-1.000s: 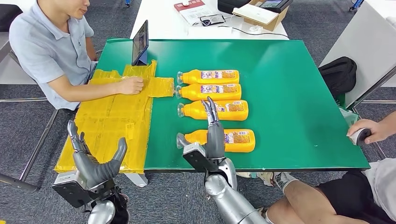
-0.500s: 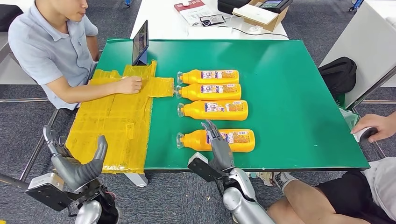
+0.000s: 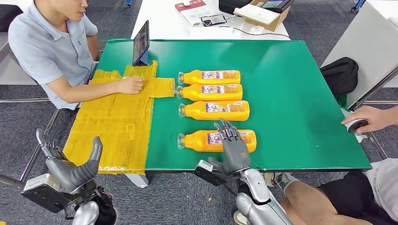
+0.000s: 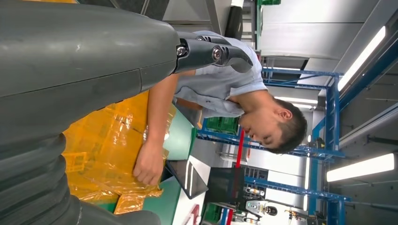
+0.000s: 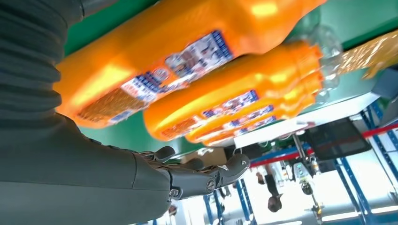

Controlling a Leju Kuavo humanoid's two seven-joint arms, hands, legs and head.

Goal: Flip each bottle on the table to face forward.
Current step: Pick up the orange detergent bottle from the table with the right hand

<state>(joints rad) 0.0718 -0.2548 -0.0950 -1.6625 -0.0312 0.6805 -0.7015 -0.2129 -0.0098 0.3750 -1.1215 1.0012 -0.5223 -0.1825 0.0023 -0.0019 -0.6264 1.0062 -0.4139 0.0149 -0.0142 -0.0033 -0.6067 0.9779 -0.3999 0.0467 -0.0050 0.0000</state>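
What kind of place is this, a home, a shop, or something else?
Probably a robot test lab in an industrial hall: blue steel racking, long ceiling strip lights, and a green-covered work table with a person seated beside it.

This looks like a robotics test lab inside an industrial hall. A green mat-covered work surface (image 3: 281,93) stands on grey carpet tiles (image 3: 28,122), and beyond its far edge a white table (image 3: 164,23) carries a cardboard box (image 3: 263,14) and cables. The left wrist view shows blue steel racking (image 4: 328,117) and long ceiling strip lights (image 4: 361,166).
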